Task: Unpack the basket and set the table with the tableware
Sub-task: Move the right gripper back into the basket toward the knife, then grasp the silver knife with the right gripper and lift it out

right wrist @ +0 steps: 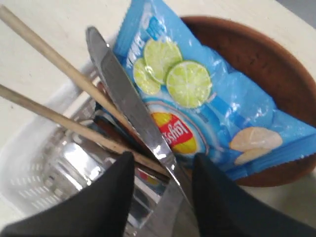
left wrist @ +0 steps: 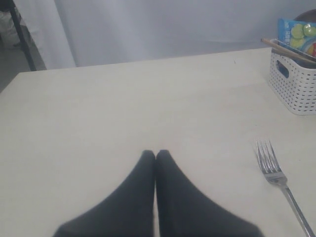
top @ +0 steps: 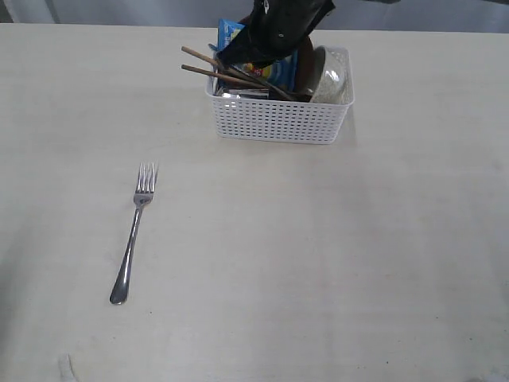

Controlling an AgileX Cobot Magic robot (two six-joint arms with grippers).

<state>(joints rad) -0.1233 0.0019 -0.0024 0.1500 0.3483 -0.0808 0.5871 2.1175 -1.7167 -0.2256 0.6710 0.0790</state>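
Note:
The white basket (top: 278, 123) stands at the far middle of the table (top: 334, 263). My right arm (top: 278, 28) reaches down into it. In the right wrist view my right gripper (right wrist: 164, 157) is open, its fingers on either side of the steel knife (right wrist: 123, 94) without gripping it. Two chopsticks (right wrist: 54, 59), a shiny steel cup (right wrist: 74, 158) and a brown plate (right wrist: 261, 64) lie in the basket too. A white bowl (top: 330, 79) sits at its right end. A steel fork (top: 134, 235) lies on the table at the left. My left gripper (left wrist: 156, 154) is shut and empty above the table, apart from the fork (left wrist: 276, 173).
A blue chip bag (right wrist: 207, 98) leans on the brown plate, right behind the knife. The chopsticks (top: 211, 65) stick out over the basket's left rim. In the left wrist view the basket (left wrist: 296, 86) stands beyond the fork.

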